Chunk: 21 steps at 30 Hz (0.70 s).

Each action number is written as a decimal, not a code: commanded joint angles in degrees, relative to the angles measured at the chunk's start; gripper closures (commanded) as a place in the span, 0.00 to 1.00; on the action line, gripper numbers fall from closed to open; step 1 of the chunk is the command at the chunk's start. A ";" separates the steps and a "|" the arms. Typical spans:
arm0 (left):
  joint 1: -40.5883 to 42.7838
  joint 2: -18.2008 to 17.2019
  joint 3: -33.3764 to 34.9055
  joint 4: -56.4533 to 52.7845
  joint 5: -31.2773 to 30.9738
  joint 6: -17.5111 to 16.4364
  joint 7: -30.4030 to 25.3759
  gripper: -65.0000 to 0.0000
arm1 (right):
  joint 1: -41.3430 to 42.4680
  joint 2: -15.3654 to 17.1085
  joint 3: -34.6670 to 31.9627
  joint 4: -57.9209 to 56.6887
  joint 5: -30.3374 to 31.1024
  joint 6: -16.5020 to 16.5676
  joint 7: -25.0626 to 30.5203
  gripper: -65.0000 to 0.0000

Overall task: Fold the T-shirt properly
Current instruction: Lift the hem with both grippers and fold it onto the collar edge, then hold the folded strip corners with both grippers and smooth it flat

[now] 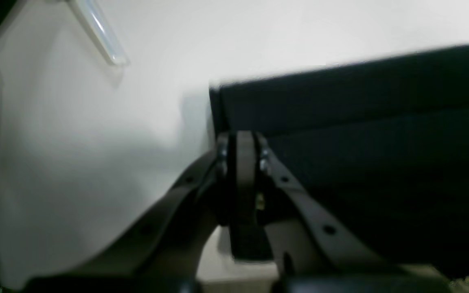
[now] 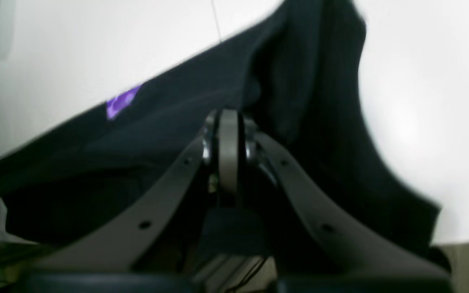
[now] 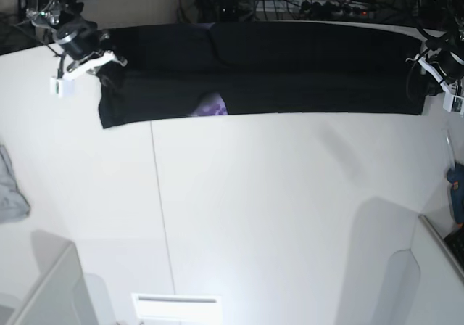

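The black T-shirt (image 3: 290, 71) lies stretched in a long folded band across the far edge of the white table (image 3: 254, 209). A small purple patch (image 3: 212, 107) shows at its near edge. My right gripper (image 3: 109, 60) is at the band's left end, and in the right wrist view the gripper (image 2: 228, 122) is shut on the black cloth (image 2: 177, 122) near the purple patch (image 2: 122, 101). My left gripper (image 3: 428, 75) is at the band's right end, and in the left wrist view the gripper (image 1: 240, 142) is shut on the shirt's corner (image 1: 360, 142).
A small grey cloth (image 3: 11, 187) lies at the table's left edge. White box-like parts stand at the front left (image 3: 43, 289) and front right (image 3: 428, 267). Cables and gear (image 3: 304, 2) crowd the area behind the table. A clear tube (image 1: 100, 32) lies on the near side of the left gripper.
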State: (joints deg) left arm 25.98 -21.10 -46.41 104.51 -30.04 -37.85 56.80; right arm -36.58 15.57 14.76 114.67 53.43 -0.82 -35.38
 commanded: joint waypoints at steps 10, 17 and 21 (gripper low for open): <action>1.58 -0.92 -0.22 0.77 0.02 -0.35 -0.66 1.00 | -1.44 -0.85 0.49 0.36 -4.15 0.42 0.87 1.00; 2.55 -0.92 -0.22 0.77 0.02 0.00 -0.66 1.00 | -1.88 -2.69 0.84 0.01 -5.91 0.42 0.87 1.00; 2.81 -0.92 -0.49 0.68 0.02 0.00 -0.66 1.00 | -2.06 -2.69 0.84 0.01 -5.91 0.25 0.87 1.00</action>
State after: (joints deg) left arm 28.75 -20.97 -46.26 104.47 -29.89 -37.80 56.82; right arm -38.22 12.32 15.18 113.97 47.33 -0.86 -35.59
